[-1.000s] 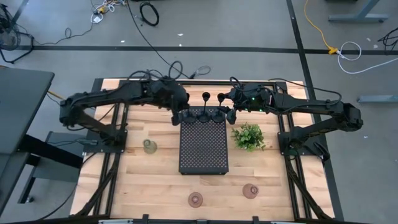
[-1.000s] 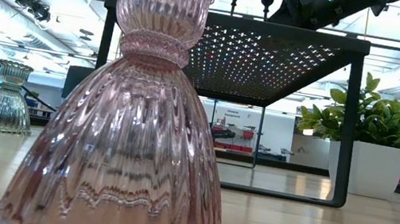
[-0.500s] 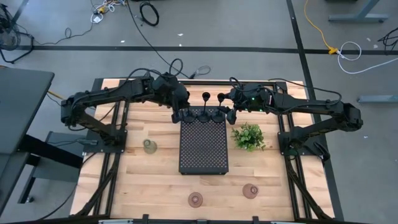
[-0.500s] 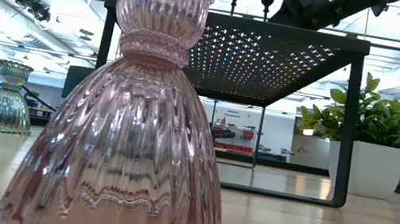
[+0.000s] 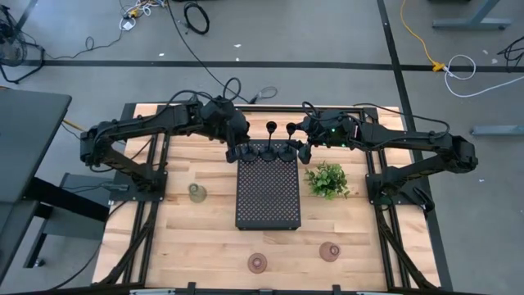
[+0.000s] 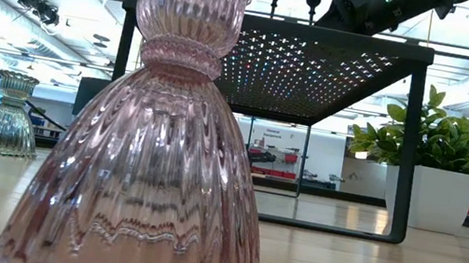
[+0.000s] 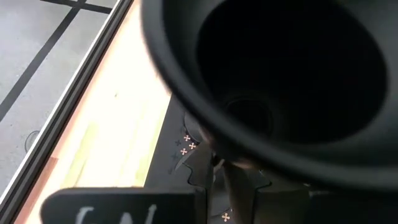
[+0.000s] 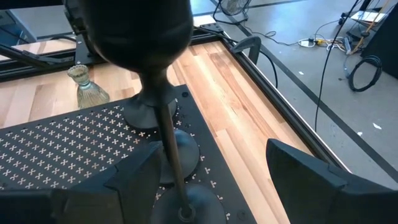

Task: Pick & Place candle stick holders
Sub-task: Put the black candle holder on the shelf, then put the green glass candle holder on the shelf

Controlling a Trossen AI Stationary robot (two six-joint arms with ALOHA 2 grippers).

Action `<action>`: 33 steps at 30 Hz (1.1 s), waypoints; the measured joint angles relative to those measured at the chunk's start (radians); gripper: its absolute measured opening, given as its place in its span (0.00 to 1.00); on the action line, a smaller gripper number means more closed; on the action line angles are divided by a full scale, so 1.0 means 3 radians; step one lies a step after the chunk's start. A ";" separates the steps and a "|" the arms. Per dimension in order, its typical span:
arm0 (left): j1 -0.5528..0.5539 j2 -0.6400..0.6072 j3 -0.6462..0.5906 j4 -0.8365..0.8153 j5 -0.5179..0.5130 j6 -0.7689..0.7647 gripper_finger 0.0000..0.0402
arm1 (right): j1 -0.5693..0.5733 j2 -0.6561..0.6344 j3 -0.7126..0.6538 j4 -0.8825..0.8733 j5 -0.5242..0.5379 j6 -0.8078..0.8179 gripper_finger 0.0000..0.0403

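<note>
Your right gripper (image 8: 205,180) stands spread around a black holder (image 8: 165,134) on the tray (image 5: 268,195); lift straight clear. Left gripper's (image 5: 232,153) fingers: can't tell.

My table (image 5: 205,225) is light wood planks with a dark frame around it. Sitting straight on it: the black perforated tray (image 5: 268,197) in the middle on its legs, a little green plant (image 5: 327,179) just right of that, a greenish glass holder (image 5: 196,192) off to the left, and two pinkish glass holders (image 5: 257,263) (image 5: 330,251) near the front edge.
</note>
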 joint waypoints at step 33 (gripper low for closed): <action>-0.0013 -0.0585 0.0008 -0.0672 -0.0115 0.0012 0.45 | -0.0001 0.0001 0.0000 -0.0066 0.0001 0.0002 0.71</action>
